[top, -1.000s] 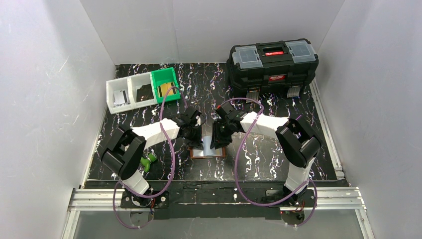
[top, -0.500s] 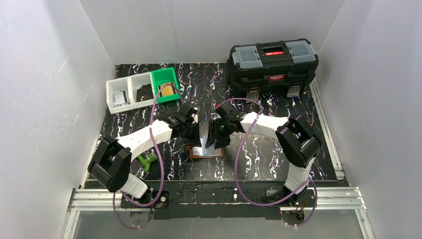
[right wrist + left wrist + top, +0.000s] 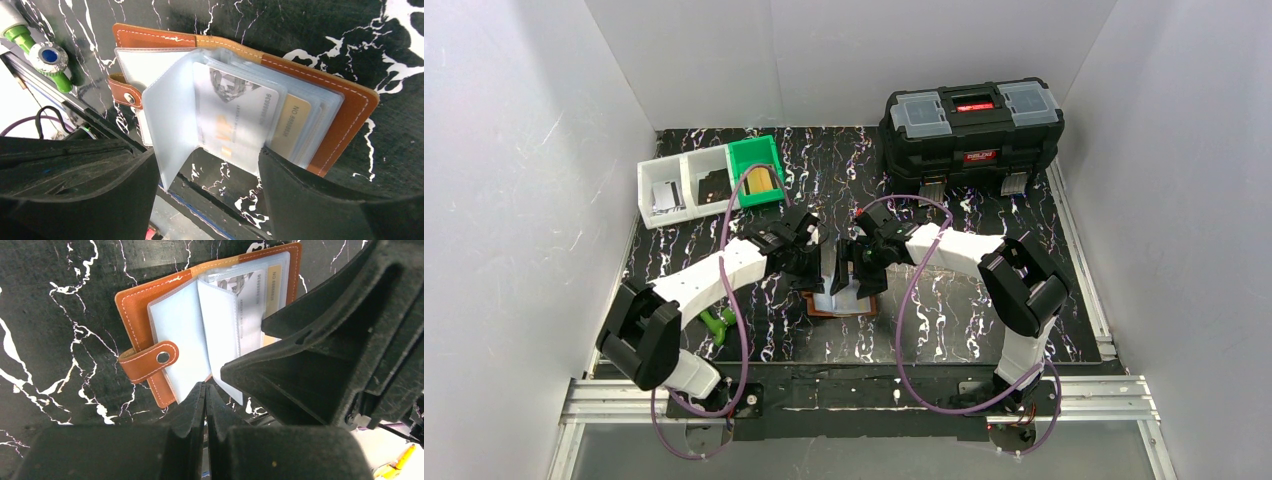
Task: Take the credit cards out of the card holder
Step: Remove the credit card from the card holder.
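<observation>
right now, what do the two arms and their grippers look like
The left arm and right arm are both built from white links between chunky black joints, and a purple cable loops loosely along each. The left gripper and right gripper have matte black plastic fingers, wedge-shaped with hollowed sides. No lettering shows on them.

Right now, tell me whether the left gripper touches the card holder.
Cannot tell. In the left wrist view the shut left gripper ends right at the lower edge of the card holder, showing neither gap nor contact plainly.
</observation>
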`<action>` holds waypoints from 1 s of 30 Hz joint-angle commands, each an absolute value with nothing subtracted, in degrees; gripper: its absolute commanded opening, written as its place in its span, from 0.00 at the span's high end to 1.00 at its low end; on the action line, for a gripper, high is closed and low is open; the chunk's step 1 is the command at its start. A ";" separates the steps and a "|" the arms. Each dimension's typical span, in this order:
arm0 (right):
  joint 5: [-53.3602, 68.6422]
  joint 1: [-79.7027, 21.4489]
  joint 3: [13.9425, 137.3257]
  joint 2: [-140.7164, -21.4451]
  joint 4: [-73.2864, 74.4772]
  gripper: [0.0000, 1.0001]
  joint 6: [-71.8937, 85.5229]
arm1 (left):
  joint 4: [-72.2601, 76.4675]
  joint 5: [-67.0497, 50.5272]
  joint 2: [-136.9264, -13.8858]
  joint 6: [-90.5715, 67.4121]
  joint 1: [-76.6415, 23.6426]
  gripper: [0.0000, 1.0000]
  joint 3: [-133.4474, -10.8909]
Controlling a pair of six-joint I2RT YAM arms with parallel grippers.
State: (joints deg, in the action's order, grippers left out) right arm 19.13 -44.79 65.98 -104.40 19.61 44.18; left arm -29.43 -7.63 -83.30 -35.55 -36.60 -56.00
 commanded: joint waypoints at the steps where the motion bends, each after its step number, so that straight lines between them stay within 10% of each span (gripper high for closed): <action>1: 14.49 -45.01 67.03 -104.94 23.81 0.18 41.84 | -32.23 -6.26 -79.02 -34.58 -36.72 1.00 -58.40; 30: 15.44 -45.75 64.81 -104.02 19.88 0.02 43.55 | -30.73 -8.10 -81.88 -41.55 -36.45 1.00 -66.34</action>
